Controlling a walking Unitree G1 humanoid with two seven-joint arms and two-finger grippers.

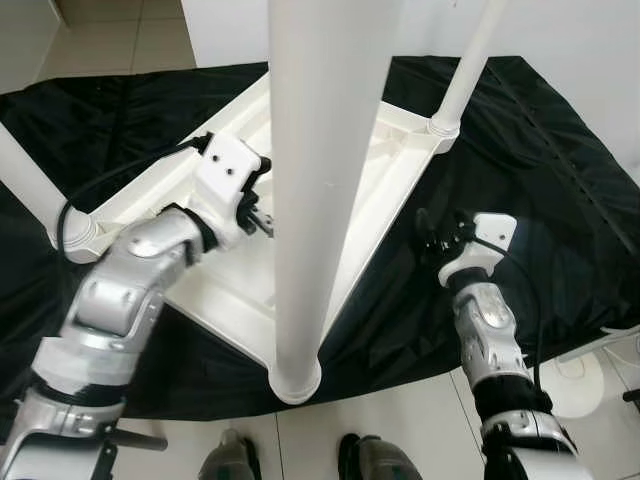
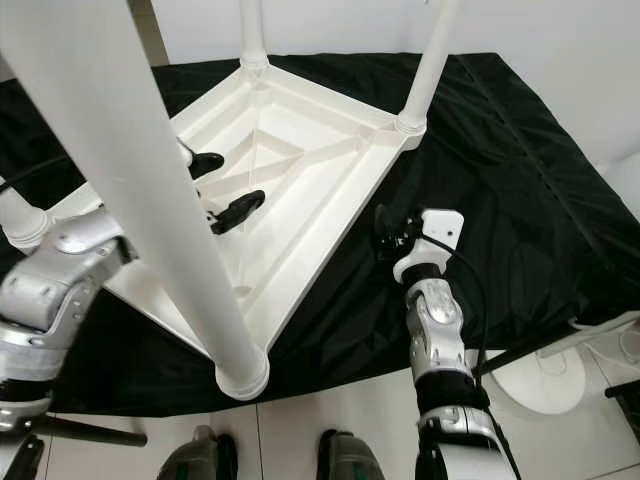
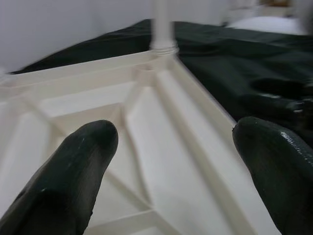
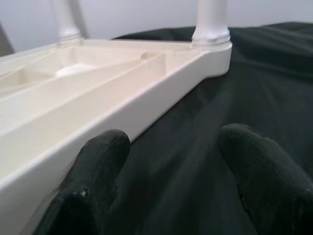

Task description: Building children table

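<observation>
A white plastic children's table lies upside down on a black cloth, with its legs pointing up. The nearest leg rises close in front of the camera from its corner socket. Other legs stand at the far right corner, the left corner and the back corner. My left gripper hovers open over the ribbed underside, just behind the near leg, holding nothing. My right gripper is open over the cloth, beside the table's right edge and apart from it.
The cloth ends just before my feet, where pale floor tiles begin. A round white base with cables sits on the floor at the right. A white wall runs behind the cloth.
</observation>
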